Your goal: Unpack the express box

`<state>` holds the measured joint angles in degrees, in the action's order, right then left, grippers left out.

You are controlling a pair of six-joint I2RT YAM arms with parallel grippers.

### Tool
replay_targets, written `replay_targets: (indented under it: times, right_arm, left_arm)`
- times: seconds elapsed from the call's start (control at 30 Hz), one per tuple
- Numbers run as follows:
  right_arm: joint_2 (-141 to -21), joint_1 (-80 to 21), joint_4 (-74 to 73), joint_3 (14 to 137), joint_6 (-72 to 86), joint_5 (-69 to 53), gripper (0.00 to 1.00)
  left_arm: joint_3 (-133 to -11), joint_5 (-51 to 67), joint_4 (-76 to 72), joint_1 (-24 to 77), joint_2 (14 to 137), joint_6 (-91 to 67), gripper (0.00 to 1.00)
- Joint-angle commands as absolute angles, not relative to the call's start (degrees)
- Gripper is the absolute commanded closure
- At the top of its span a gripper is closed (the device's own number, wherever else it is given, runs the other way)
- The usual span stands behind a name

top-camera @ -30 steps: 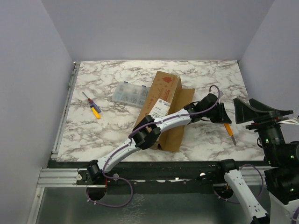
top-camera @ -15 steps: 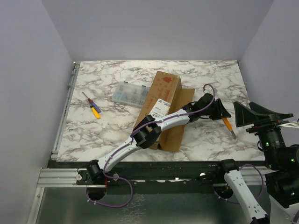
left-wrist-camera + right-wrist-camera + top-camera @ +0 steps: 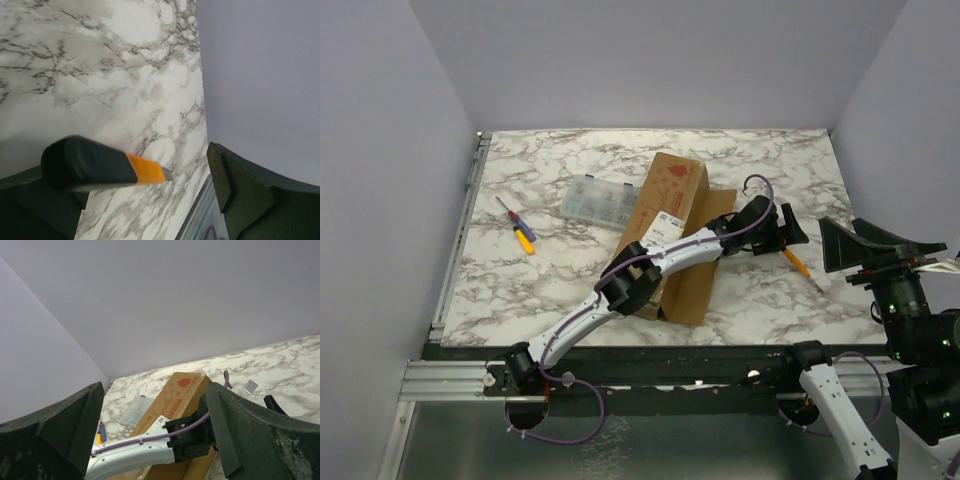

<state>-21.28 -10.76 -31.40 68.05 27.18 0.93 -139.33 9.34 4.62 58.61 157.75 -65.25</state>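
1. Directions are clock-face readings in the overhead view, with 12 o'clock at the far wall. The left arm [image 3: 620, 285] starts from its base at about 7 o'clock. It stretches low and nearly straight toward 2 o'clock, passing over the near half of the express box [image 3: 672, 200].
2. The left gripper [image 3: 788, 238] sits just past the box's 3 o'clock side, close above the marble table [image 3: 520, 285]. Its fingers stand wide apart.
3. In the left wrist view, a utility knife [image 3: 107, 167] with a dark handle and an orange body lies between those fingers, close to one of them. The other finger is well clear of the knife, so nothing is clamped. Whether the near finger touches the knife, I cannot tell.
4. The right arm [image 3: 910, 320] stands folded and raised at about 4 o'clock, off the table's right edge. The right gripper [image 3: 154, 387] is held high, facing 10 o'clock toward the box, with its jaws spread and nothing between them.
5. The express box lies on the middle of the table. Its long axis runs from about 7 o'clock to about 1 o'clock, only slightly off the 6–12 line.
6. The end with the red print [image 3: 675, 178] points to 1 o'clock, toward the far wall. The white label [image 3: 662, 228] faces up near mid-length.
7. A brown flap [image 3: 698, 290] lies open on the table along the box's 3 o'clock side.
8. A clear compartment case [image 3: 598, 200] rests just beside the box at 10 o'clock. A screwdriver [image 3: 517, 225] lies farther out toward 9 o'clock.
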Motion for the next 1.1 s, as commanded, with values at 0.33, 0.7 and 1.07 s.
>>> replay_targets:
  times: [0.33, 0.7, 1.07]
  right_arm:
    - [-23.0, -10.5, -30.2, 65.4, 28.8, -2.7, 0.09]
    - [-24.7, -10.5, -26.2, 54.2, 34.2, 1.0, 0.08]
    - [-38.6, -10.5, -18.9, 38.5, 40.7, -5.0, 0.09]
  left_arm:
    - [-132.5, 3.4, 17.3, 58.8, 134.1, -49.6, 0.01]
    - [-104.2, -18.2, 32.0, 58.4, 99.5, -22.6, 0.01]
    - [-82.1, -43.5, 47.1, 58.2, 77.6, -22.8, 0.01]
